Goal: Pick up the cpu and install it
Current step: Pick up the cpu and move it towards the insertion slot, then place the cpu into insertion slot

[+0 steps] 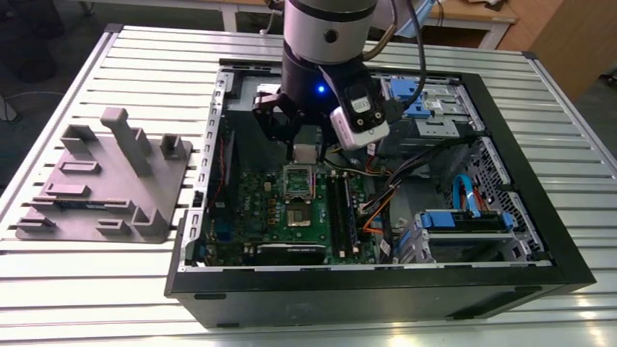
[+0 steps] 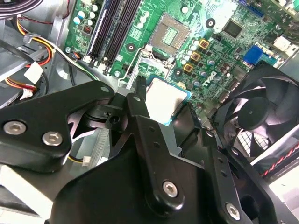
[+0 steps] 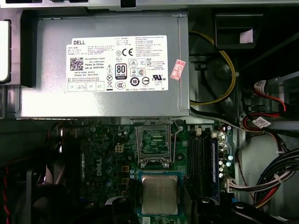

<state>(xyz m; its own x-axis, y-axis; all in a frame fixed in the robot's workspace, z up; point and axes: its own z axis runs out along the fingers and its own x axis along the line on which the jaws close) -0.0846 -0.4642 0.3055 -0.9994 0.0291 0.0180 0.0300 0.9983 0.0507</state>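
The cpu (image 3: 160, 193), a small square chip with a pale metal top on a green edge, hangs over the green motherboard (image 3: 100, 163) inside the open computer case. My gripper (image 2: 166, 106) is shut on it, one black finger on each side, as both wrist views show. The open socket (image 3: 154, 142) with its metal frame and wire lever lies on the board just beyond the chip; the second wrist view has the socket (image 2: 170, 32) past the held cpu (image 2: 164, 98). In the exterior view my gripper (image 1: 305, 153) hovers low over the board, near the case's far wall.
A grey power supply (image 3: 103, 65) sits right behind the socket. Black memory slots (image 2: 110, 28) run beside it, and a black fan (image 2: 259, 116) stands close. Bundled cables (image 1: 386, 181) and blue drive bays (image 1: 463, 220) crowd the case's right in the exterior view. A grey fixture tray (image 1: 106, 188) lies outside.
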